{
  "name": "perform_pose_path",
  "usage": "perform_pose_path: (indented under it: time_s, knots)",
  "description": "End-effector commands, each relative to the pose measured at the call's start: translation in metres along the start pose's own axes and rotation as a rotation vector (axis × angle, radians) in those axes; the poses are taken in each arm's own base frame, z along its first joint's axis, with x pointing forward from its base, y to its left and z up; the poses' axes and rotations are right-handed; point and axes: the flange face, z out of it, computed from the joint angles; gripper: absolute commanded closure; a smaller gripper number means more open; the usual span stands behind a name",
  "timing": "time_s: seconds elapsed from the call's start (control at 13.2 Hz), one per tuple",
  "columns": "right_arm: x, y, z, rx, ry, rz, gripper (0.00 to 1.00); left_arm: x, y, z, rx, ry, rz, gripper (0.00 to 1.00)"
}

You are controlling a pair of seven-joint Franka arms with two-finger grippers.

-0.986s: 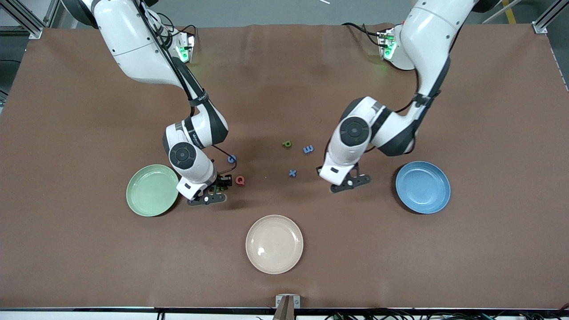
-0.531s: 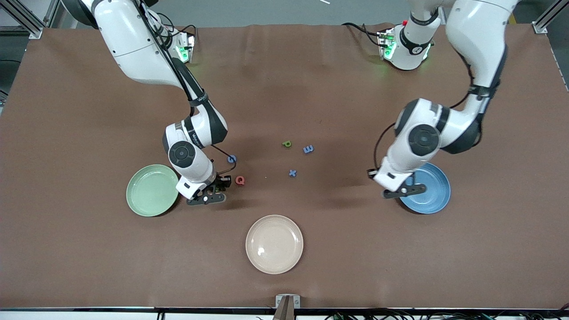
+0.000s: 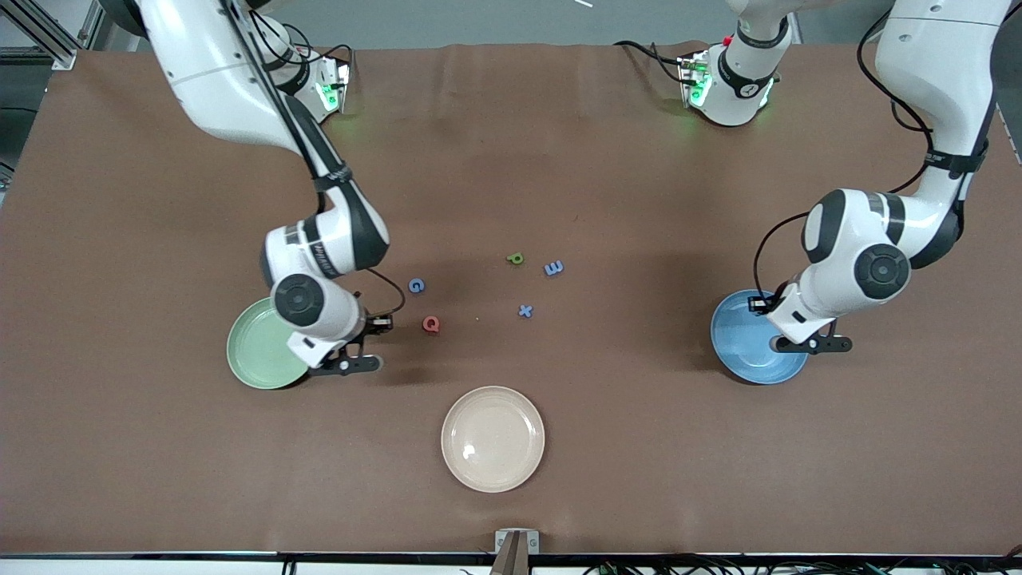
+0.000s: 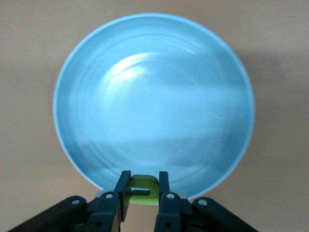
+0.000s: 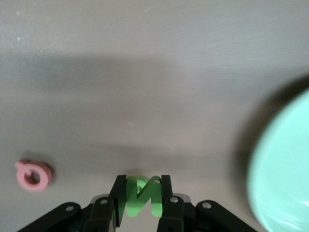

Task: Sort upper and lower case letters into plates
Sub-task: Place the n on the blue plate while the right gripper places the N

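Swung since a second ago from mid-table out over the round sky-blue plastic plate (image 3: 746, 351) at the left arm's end: left gripper (image 4: 143, 193), clenched on a small lime-green foam letter (image 4: 143, 189) (shape unreadable), hanging over the plate's rim. Shifted too, toward the round pale mint-green plastic plate (image 3: 259, 351) at the right arm's end: right gripper (image 5: 142, 198), now clamped on a bright green foam N (image 5: 141, 195), over bare table just beside that plate's rim. On the brown table mat (image 3: 511, 160), from the red foam Q (image 3: 431, 323): blue G (image 3: 416, 285) near at 11 o'clock, blue x (image 3: 524, 311) at 3, olive-green P (image 3: 516, 258) and blue E (image 3: 554, 268) up toward 2. Cream-beige round plate (image 3: 493, 471) at 5 o'clock from the Q, nearest the front camera.
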Motion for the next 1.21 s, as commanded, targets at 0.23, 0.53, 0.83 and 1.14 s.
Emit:
perform_pose_path:
  time_s: [0.23,0.53,0.83,1.14]
  knots:
    - [-0.018,0.117,-0.014,0.036,-0.046,-0.122,1.00,0.001,-0.013,0.032,0.008,0.006,0.040,0.83]
    - [-0.034,0.156,0.026,0.043,-0.015,-0.089,1.00,0.001,-0.011,0.047,-0.001,0.004,0.044,0.83]
    - [-0.054,0.168,0.058,0.045,-0.028,-0.071,1.00,0.000,-0.011,0.051,-0.002,-0.002,0.044,0.81]
    - [-0.057,0.187,0.065,0.051,-0.037,-0.039,0.97,0.000,-0.011,0.051,-0.002,-0.002,0.044,0.76]
